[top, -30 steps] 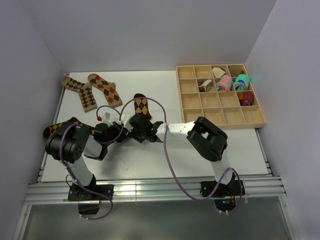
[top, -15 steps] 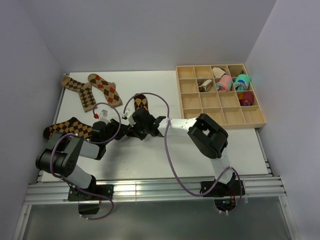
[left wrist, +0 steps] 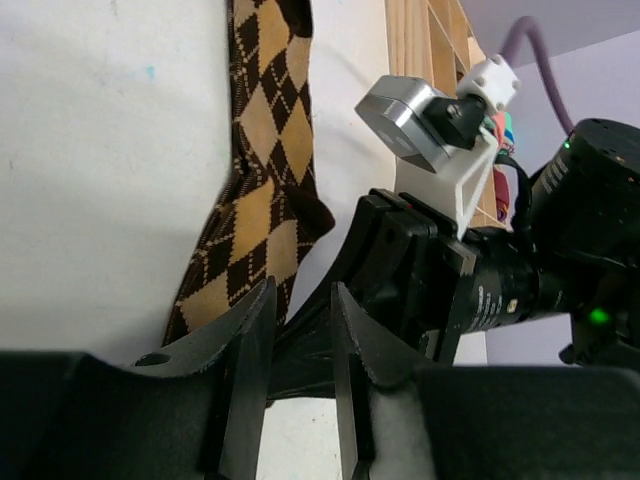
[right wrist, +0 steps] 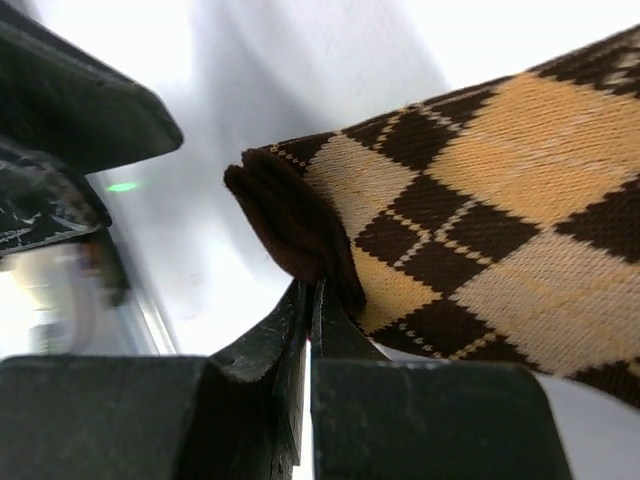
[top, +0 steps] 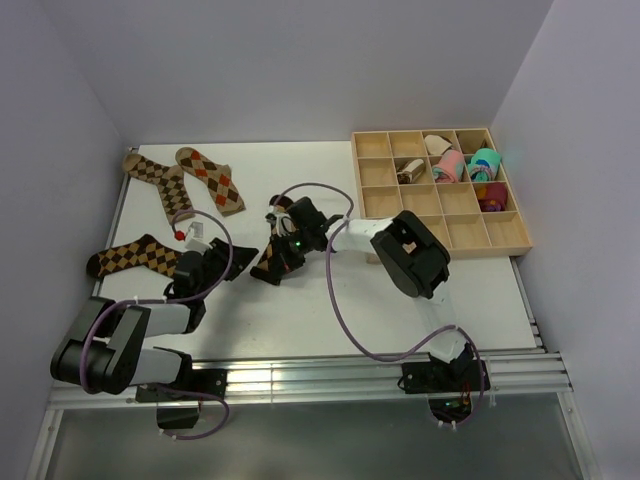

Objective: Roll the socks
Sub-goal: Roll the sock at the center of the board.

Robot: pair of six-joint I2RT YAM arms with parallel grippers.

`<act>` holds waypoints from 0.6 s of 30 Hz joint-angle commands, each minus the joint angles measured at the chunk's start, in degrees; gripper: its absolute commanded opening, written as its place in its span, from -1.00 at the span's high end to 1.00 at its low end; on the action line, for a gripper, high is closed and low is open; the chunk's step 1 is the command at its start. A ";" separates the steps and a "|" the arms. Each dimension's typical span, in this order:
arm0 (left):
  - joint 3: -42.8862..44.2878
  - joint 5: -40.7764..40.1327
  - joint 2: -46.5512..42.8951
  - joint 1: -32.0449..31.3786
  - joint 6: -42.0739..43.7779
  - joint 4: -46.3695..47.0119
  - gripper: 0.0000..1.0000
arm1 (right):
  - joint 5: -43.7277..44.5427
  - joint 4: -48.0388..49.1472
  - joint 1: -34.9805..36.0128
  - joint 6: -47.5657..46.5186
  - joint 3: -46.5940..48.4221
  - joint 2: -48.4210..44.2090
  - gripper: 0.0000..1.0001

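our left gripper (left wrist: pixel 303 300) reaches low to the right, jaws slightly parted; our right gripper (right wrist: pixel 308 290), arm stretched leftward, pinches tight on a sock (right wrist: pixel 470 190).

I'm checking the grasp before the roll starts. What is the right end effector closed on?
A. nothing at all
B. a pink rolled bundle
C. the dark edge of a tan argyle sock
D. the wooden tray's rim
C: the right wrist view shows the right end effector shut on the dark brown edge of the argyle sock.
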 commanded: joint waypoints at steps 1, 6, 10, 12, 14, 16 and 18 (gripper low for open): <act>-1.49 -0.23 -0.64 -0.03 1.47 2.21 0.31 | -7.75 -2.20 -0.72 9.81 -1.52 4.00 1.00; -3.68 1.53 1.64 -0.37 -0.20 7.30 0.30 | -11.01 4.40 -3.79 19.13 -4.34 4.97 1.00; -5.18 2.06 2.44 -1.17 -0.82 9.77 0.29 | -9.96 6.35 -4.95 21.70 -5.48 5.14 1.00; -5.97 2.06 1.74 -1.61 -0.65 10.48 0.29 | -9.60 6.35 -5.12 22.84 -5.57 5.32 1.00; -6.15 1.53 1.21 -2.13 0.05 10.04 0.28 | -9.60 8.72 -5.38 24.68 -6.09 5.58 1.00; -6.24 1.00 0.86 -2.92 0.50 9.78 0.28 | -9.69 10.30 -5.65 25.65 -6.62 5.76 1.00; -6.33 1.00 1.47 -3.36 0.67 10.56 0.28 | -9.34 10.65 -5.74 26.18 -6.71 5.85 1.00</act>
